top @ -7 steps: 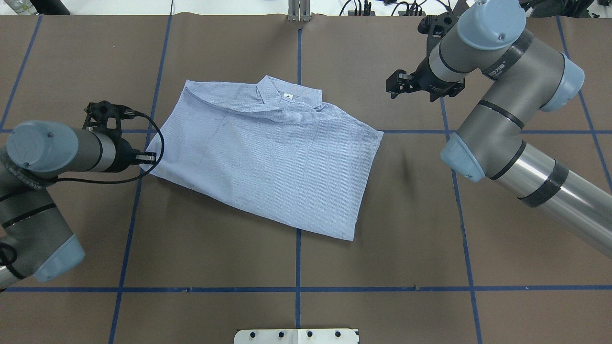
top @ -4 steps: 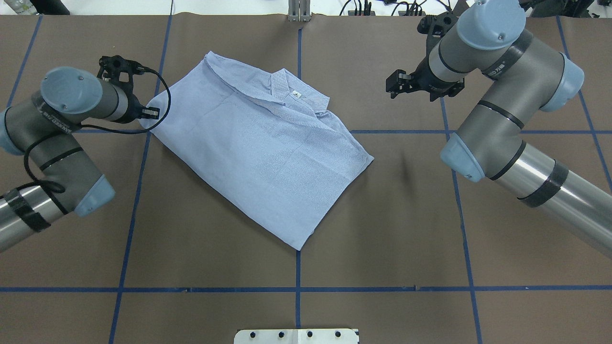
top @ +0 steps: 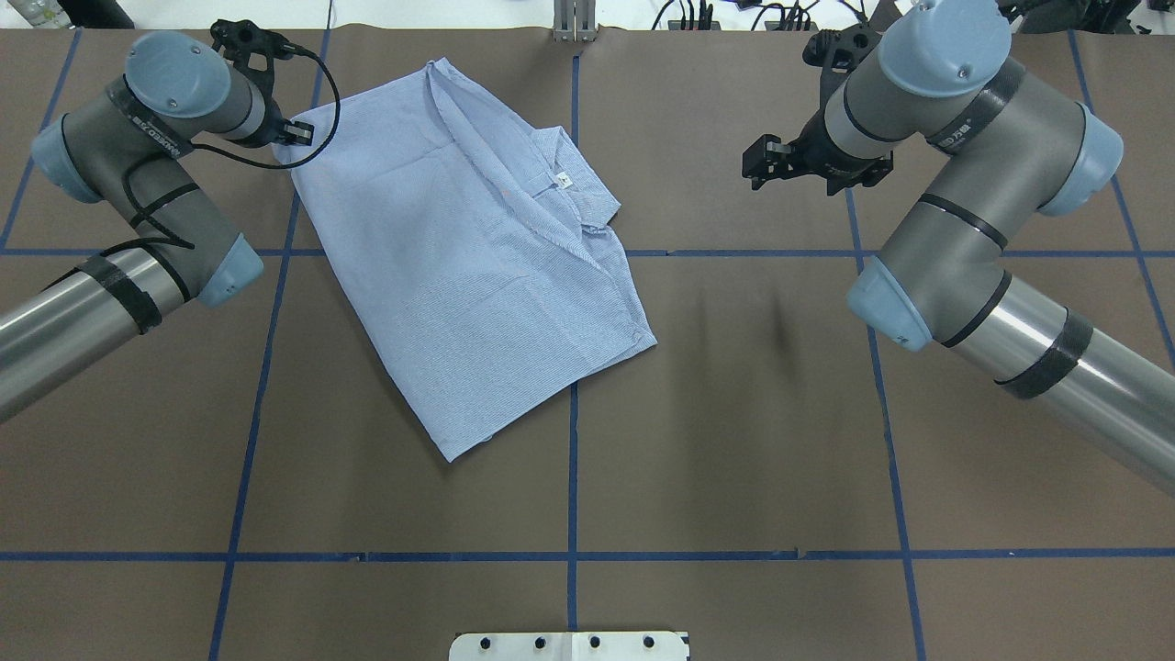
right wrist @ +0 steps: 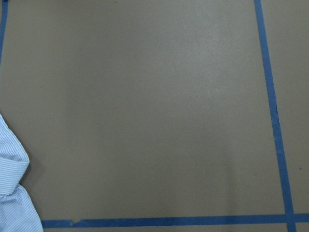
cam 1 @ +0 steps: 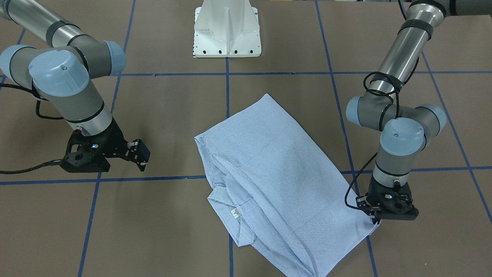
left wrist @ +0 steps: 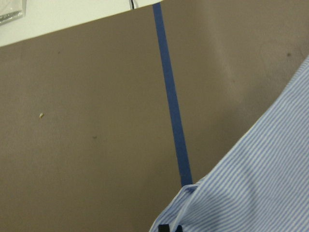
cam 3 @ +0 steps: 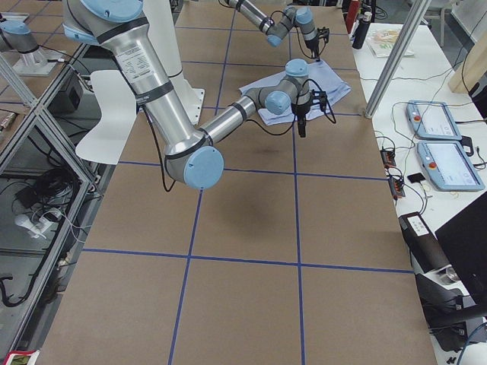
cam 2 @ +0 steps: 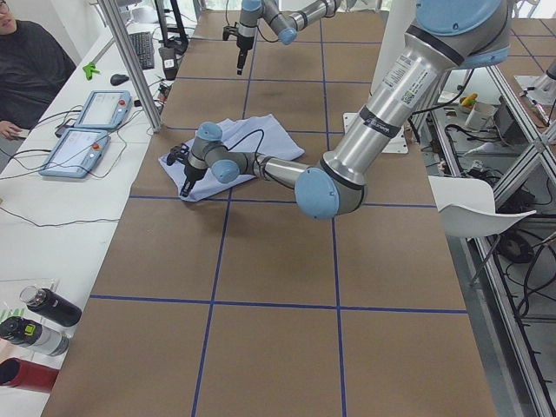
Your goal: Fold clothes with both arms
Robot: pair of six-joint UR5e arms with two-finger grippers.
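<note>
The light blue striped shirt [top: 477,275] lies folded and slanted on the brown table, collar and label toward the far edge; it also shows in the front view [cam 1: 276,181]. My left gripper [top: 292,140] is shut on the shirt's far left corner, low at the table [cam 1: 374,221]; its wrist view shows the fingertips closed on the striped cloth [left wrist: 260,193]. My right gripper [top: 755,165] hovers open and empty to the right of the shirt, apart from it [cam 1: 142,163]. Its wrist view catches only a shirt edge [right wrist: 9,193].
Blue tape lines [top: 571,477] grid the table. The white pedestal base [cam 1: 226,34] stands at the robot's edge. A metal post [top: 574,23] stands at the far edge. Beyond it are control pendants [cam 2: 87,130], and an operator [cam 2: 30,69] sits there.
My left gripper has moved toward the table's far edge with the shirt corner in it. The shirt swung round and its near corner slid left. The right arm has not moved.
</note>
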